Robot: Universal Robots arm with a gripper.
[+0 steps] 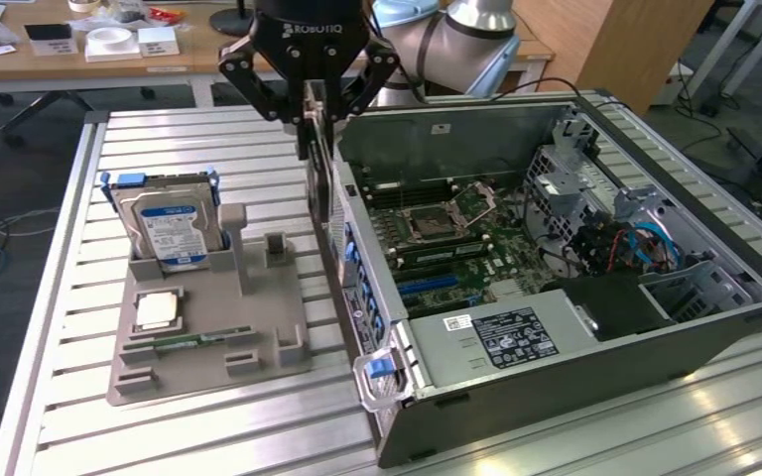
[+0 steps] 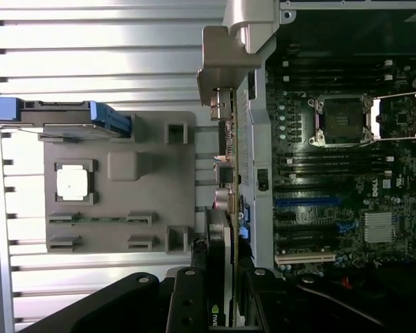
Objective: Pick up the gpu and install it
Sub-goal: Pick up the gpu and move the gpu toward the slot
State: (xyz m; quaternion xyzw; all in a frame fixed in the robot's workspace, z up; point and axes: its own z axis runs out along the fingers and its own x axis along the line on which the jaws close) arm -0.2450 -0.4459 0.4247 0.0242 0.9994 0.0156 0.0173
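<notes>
The thin green-and-black gpu card with silvery metal end bracket (image 1: 315, 169) hangs on edge, grasped in my black claw (image 1: 315, 111). It is over the open grey computer case's (image 1: 554, 387) side wall, beside the grey plastic holder (image 1: 209, 347). Lifting is done, but it is not yet seated.

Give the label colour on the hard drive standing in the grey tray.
Blue and white; the silver hard drive shows best in the exterior view.

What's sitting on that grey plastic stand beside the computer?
On the grey plastic stand: an upright silver hard drive with blue label, a flat square silver chip, and a narrow green memory stick. Whatever lies beneath them is hidden.
</notes>
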